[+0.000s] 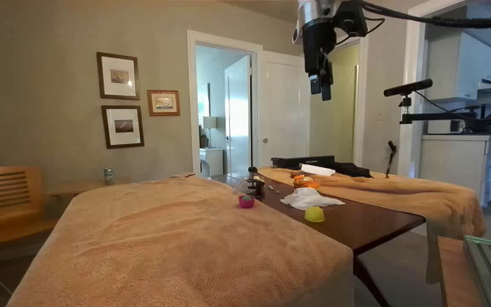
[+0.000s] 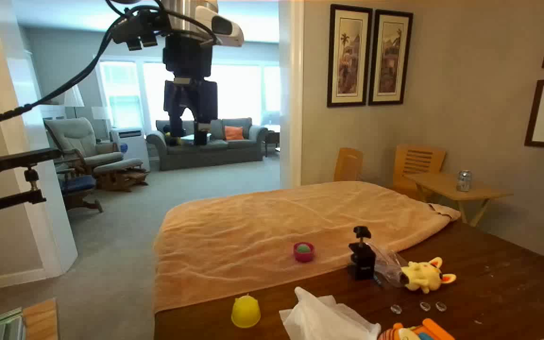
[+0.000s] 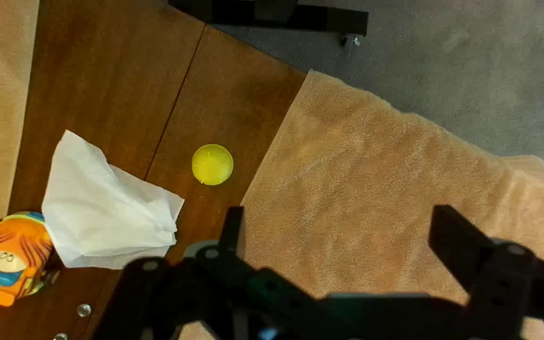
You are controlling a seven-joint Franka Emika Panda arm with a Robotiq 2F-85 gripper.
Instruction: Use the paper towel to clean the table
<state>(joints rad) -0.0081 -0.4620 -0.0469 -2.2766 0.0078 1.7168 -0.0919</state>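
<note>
The paper towel [image 3: 106, 208], white, thin and rumpled, is shown whole in the wrist view, spread on the bare wood of the table [image 3: 102, 80] close beside an orange toy [image 3: 14, 255]. In an exterior view the same paper towel [image 2: 321, 318] is cut off by the bottom edge. The pincer [image 3: 340, 231] is held high, well above a tan cloth [image 3: 357, 179], its fingers [image 3: 232, 231] set wide apart and nothing gripped. A small, rounded yellow object [image 3: 212, 164] is placed near the towel, apart from it.

Only in the exterior views is a pink bowl [image 2: 304, 254] shown, set on the cloth with a round greenish thing inside. A black clamp [image 2: 362, 259], an eared yellow toy [image 2: 424, 276] and three clear pieces [image 2: 424, 306] are shown plainly in an exterior view; two such pieces are caught by the wrist view.

The table's glossy dark brown top, crossed by a seam [image 3: 176, 101], is flanked by tan cloth on both sides. The floor [image 3: 465, 71] is carpeted in grey, and framed pictures [image 1: 119, 76] are hung on the walls [image 1: 36, 85]. In an exterior view, a sofa [image 2: 239, 153] is seen before bright windows [image 2: 243, 89]; in an exterior view, a lamp [image 1: 209, 123] is framed by a doorway [image 1: 192, 102].
</note>
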